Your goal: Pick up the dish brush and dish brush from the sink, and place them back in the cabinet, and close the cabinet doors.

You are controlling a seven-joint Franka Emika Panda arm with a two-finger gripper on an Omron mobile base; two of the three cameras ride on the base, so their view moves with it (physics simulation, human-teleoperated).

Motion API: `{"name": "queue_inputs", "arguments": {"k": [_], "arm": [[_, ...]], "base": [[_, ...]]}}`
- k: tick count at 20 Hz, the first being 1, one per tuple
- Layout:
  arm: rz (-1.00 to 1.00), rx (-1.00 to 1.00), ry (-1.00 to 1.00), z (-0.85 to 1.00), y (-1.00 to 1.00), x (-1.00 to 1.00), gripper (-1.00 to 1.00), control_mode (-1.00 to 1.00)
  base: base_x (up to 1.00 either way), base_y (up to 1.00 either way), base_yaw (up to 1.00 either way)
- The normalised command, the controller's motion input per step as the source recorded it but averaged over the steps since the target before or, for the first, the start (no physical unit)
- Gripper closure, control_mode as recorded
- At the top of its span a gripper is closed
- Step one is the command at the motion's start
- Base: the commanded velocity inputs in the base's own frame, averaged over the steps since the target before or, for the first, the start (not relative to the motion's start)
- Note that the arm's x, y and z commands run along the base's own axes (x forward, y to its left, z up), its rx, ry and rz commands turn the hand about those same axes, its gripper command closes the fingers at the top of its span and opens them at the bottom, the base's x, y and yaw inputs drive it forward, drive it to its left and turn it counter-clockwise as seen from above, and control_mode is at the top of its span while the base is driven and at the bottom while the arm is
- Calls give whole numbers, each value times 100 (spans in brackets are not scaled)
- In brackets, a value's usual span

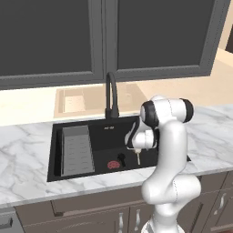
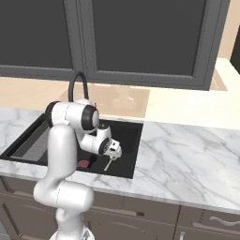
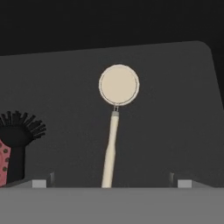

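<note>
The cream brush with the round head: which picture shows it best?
The hand view: the cream brush lies on the sink floor, round head and thin handle clear. In the left base view only its handle end shows under the arm; the right base view shows a thin handle.

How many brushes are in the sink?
2. The cream brush lies on the sink floor, straight ahead of the claw. The black brush lies beside it, over the red drain.

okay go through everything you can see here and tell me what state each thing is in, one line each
cream dish brush: lying flat on the sink floor, not gripped
black dish brush: in the sink beside the red drain, untouched
gripper: open, above the cream brush's handle
sink: no water visible
faucet: no water running
</note>
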Motion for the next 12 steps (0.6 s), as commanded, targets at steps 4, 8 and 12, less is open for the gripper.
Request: {"name": "queue_inputs", "arguments": {"k": [4, 8, 12], "arm": [[0, 0, 1, -11, 3, 17, -100, -100], [0, 0, 3, -14, 1, 8, -100, -100], [0, 0, 4, -22, 0, 0, -100, -100]], "base": [[0, 0, 0], [0, 0, 0], [0, 0, 0]]}}
